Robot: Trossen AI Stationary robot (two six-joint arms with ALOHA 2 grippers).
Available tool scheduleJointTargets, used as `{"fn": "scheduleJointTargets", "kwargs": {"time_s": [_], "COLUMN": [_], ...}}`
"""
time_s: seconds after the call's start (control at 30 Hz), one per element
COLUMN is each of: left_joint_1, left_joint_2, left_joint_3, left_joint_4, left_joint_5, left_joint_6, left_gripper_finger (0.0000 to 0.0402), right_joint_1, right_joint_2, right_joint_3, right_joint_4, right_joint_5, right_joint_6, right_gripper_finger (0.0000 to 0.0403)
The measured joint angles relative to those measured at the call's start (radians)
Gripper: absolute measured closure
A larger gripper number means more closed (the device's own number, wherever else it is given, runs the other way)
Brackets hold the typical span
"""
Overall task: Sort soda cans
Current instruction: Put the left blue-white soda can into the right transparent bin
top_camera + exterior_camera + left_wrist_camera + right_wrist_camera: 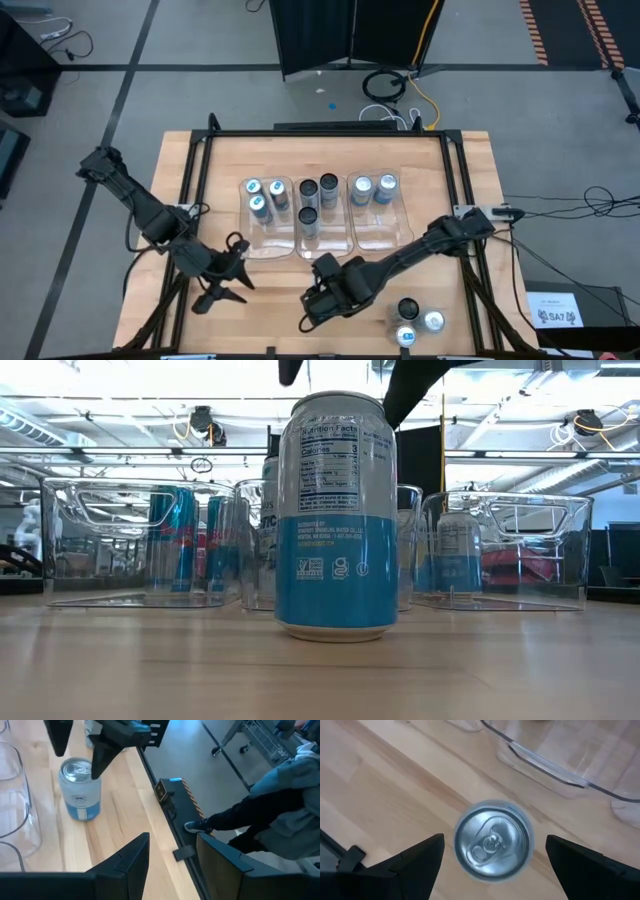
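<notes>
A silver and light-blue soda can (335, 520) stands upright on its base on the wooden table near the front edge, at the centre. My right gripper (495, 839) hangs open above it, pointing steeply down, one finger on each side of the can's top (492, 840) without touching. The gripper hides this can in the high view. My left gripper (172, 842) is open with nothing between its fingers, raised over the table's front left (222, 288). Three more soda cans (415, 320) stand loose at the front right.
Three clear trays stand side by side mid-table: the left one (268, 245) holds three blue-topped cans, the middle one (312, 245) three dark cans, the right one (380, 235) two silver cans. A seated person's legs (260, 815) show beyond the table's front edge.
</notes>
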Motion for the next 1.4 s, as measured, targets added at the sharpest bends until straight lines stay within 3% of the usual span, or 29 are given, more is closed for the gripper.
{"fn": "scheduleJointTargets", "kwargs": {"time_s": [0.43, 0.67, 0.9, 1.03, 1.27, 1.4], "left_joint_1": [-0.007, -0.007, -0.007, -0.007, -0.004, 0.001], "left_joint_2": [0.0, 0.0, 0.0, 0.0, 0.0, 0.0], "left_joint_3": [0.0, 0.0, 0.0, 0.0, 0.0, 0.0], "left_joint_4": [-0.015, -0.015, -0.014, -0.014, -0.018, -0.018], "left_joint_5": [0.0, 0.0, 0.0, 0.0, -0.033, -0.118], "left_joint_6": [0.003, 0.004, 0.001, -0.001, 0.006, 0.034], "left_gripper_finger": [0.0229, 0.0229, 0.0229, 0.0229, 0.0229, 0.0229], "right_joint_1": [-0.024, -0.024, 0.006, 0.073, 0.159, 0.14], "right_joint_2": [0.077, 0.082, 0.066, 0.001, -0.137, -0.185], "right_joint_3": [0.0, 0.0, 0.017, 0.047, 0.045, 0.045], "right_joint_4": [0.013, 0.013, 0.032, 0.032, -0.122, -0.227], "right_joint_5": [-0.074, -0.079, -0.114, -0.022, 0.342, 0.361], "right_joint_6": [0.0, 0.0, 0.021, 0.045, 0.208, 0.19], "right_gripper_finger": [0.0065, 0.0122, 0.0125, 0.0125, 0.0124, 0.0123]}}
